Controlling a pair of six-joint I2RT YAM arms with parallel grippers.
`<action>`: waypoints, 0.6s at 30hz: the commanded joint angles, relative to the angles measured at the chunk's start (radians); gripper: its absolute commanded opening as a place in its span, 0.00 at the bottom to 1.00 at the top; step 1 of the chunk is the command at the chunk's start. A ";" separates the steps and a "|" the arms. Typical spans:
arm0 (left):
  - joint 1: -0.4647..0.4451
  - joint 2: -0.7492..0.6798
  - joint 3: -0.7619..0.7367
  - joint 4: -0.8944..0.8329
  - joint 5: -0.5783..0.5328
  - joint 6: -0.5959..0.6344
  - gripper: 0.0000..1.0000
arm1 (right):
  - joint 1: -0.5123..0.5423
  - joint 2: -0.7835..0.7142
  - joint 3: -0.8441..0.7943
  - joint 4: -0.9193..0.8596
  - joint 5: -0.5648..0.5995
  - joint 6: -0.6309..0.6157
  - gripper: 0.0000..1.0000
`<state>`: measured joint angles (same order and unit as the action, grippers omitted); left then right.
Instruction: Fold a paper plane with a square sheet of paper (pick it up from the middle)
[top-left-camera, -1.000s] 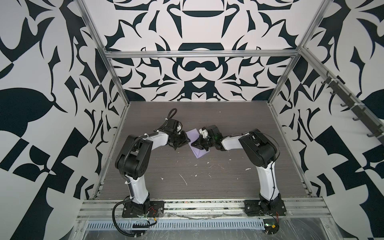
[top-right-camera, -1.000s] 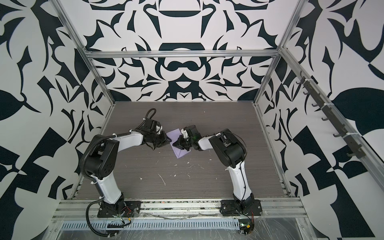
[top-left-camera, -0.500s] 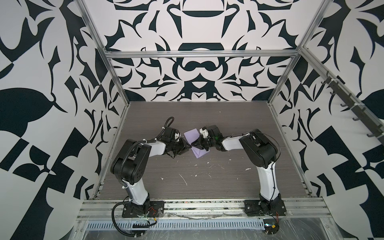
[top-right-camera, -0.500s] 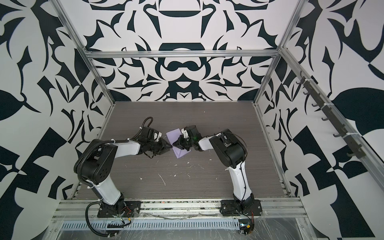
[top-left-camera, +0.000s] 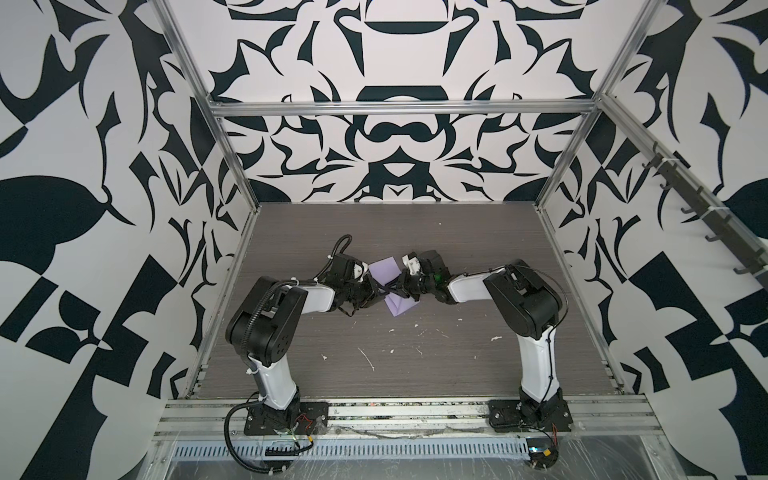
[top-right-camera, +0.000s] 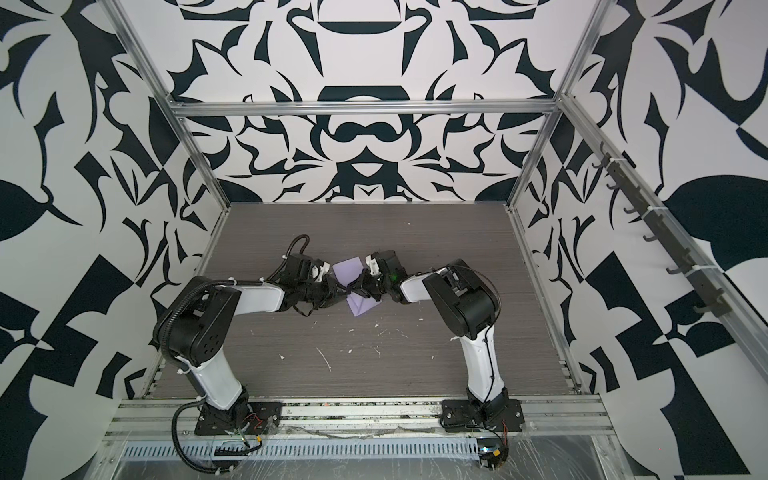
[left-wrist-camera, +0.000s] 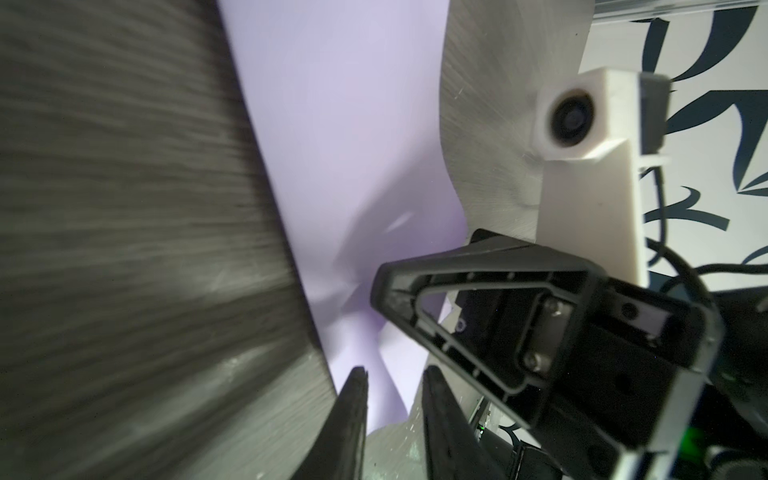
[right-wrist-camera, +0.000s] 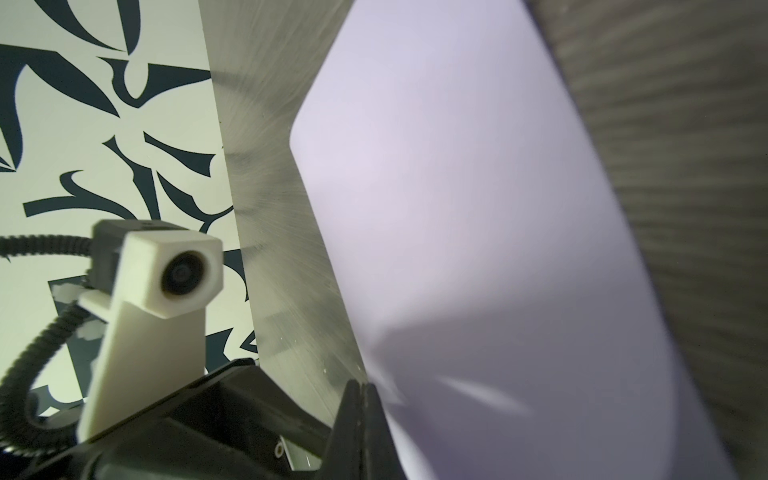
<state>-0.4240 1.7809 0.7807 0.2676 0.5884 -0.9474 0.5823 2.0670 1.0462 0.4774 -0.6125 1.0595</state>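
I see the square sheet of paper (top-left-camera: 385, 269) in the middle of the table (top-left-camera: 415, 232), running roughly 11 to 5 o'clock. My right claw (top-left-camera: 400, 289), at its 3 o'clock, is closed and seemingly pinches its raised middle. My left claw (left-wrist-camera: 392, 372), at 9 o'clock and equally near, stands slightly parted astride that ridge. No writing is readable.

Smooth matt lilac square sheet of paper (top-left-camera: 384, 269), matt grey wood-grain table (top-left-camera: 415, 374); dull metal frame (top-left-camera: 399, 107)
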 joint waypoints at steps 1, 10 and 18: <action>-0.003 0.017 0.001 0.025 0.014 -0.005 0.28 | -0.004 -0.048 -0.006 0.049 0.005 0.017 0.00; -0.019 0.050 0.018 0.057 0.037 0.001 0.27 | -0.012 -0.064 -0.027 0.074 0.008 0.031 0.00; -0.019 0.021 0.037 -0.004 0.004 0.029 0.24 | -0.069 -0.188 -0.119 0.024 0.032 -0.005 0.07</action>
<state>-0.4389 1.8153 0.7914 0.2909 0.6033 -0.9375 0.5392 1.9720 0.9531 0.5041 -0.6003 1.0790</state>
